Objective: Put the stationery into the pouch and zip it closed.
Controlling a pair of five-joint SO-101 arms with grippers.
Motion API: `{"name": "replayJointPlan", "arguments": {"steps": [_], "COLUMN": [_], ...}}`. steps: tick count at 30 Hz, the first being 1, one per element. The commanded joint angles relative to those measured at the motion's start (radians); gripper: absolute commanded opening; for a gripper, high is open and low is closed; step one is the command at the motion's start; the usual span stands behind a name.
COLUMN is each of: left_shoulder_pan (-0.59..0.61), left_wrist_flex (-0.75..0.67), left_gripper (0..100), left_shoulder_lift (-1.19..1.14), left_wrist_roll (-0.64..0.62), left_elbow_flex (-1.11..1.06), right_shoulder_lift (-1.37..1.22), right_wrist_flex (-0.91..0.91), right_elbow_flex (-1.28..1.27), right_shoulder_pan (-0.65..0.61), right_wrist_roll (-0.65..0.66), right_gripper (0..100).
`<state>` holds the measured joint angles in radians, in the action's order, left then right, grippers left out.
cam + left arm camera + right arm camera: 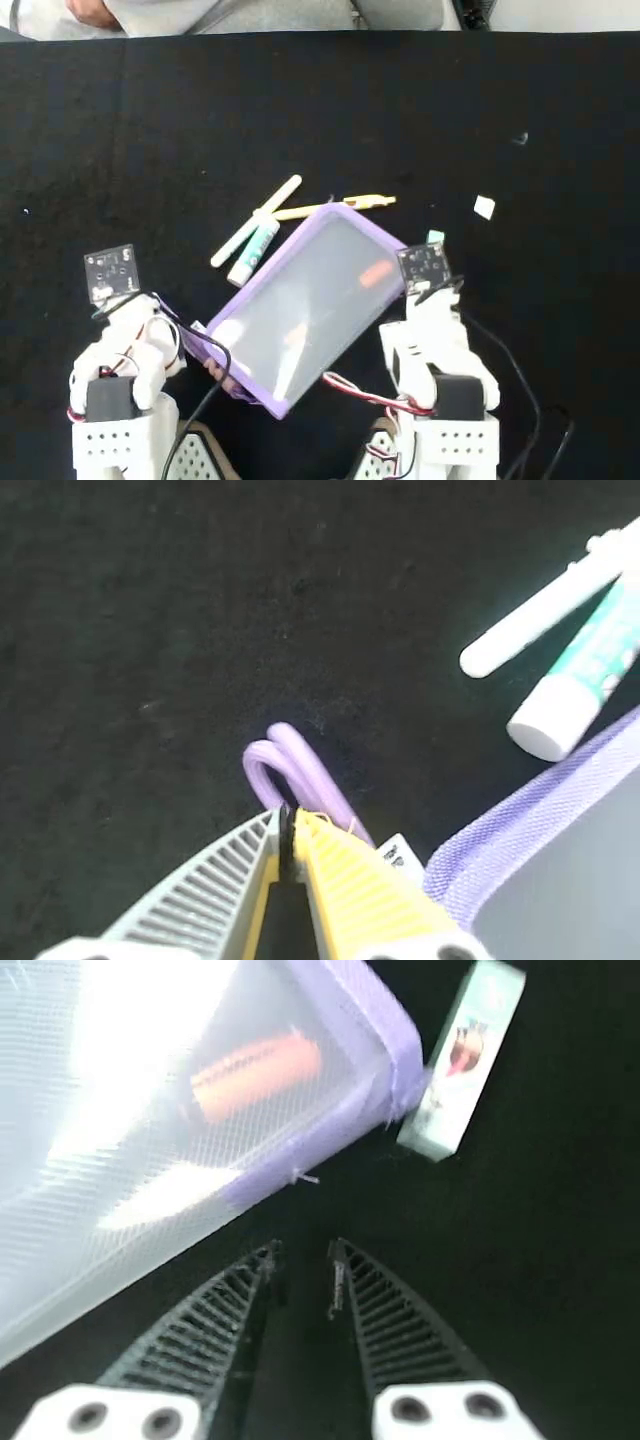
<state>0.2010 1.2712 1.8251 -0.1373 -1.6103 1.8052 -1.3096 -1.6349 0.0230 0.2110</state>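
Your left gripper (287, 825) is clamped on the loop (285, 765) of the pouch (300, 310); your right gripper (305, 1255) stands open. Tug hard and the pouch may knock the glue stick (252, 255) away.

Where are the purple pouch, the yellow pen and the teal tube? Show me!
purple pouch (368, 224), high view, on its purple edge.
yellow pen (362, 203), high view, on its barrel.
teal tube (585, 680), left wrist view, on its body.

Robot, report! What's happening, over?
Left gripper shut on purple fabric loop. Right gripper open beside purple-edged mesh pouch. White marker, teal tube, yellow pen outside.
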Motion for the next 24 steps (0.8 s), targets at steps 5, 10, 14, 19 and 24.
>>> {"name": "replayJointPlan", "arguments": {"steps": [5, 10, 14, 19, 24], "left_shoulder_pan": [0.199, 0.236, 0.232, 0.237, 0.268], "left_wrist_flex": [0.003, -0.008, -0.029, -0.054, -0.052], "left_gripper": [3, 3, 3, 3, 3], "left_shoulder_lift": [-0.002, -0.002, -0.002, -0.002, -0.002], "left_wrist_roll": [0.003, 0.003, 0.008, 0.249, 0.299], "left_elbow_flex": [0.048, 0.001, 0.007, 0.065, 0.076], "right_shoulder_lift": [0.087, 0.082, 0.081, 0.081, 0.016], "right_wrist_flex": [0.115, 0.189, 0.187, 0.195, 0.199], "right_elbow_flex": [0.323, 0.475, 0.435, 0.371, 0.381], "right_shoulder_pan": [0.015, 0.014, 0.015, 0.046, 0.163], "right_wrist_roll": [0.068, 0.061, 0.061, 0.061, -0.003], "right_gripper": [8.5, 8.6, 8.6, 15.4, 27.2]}}
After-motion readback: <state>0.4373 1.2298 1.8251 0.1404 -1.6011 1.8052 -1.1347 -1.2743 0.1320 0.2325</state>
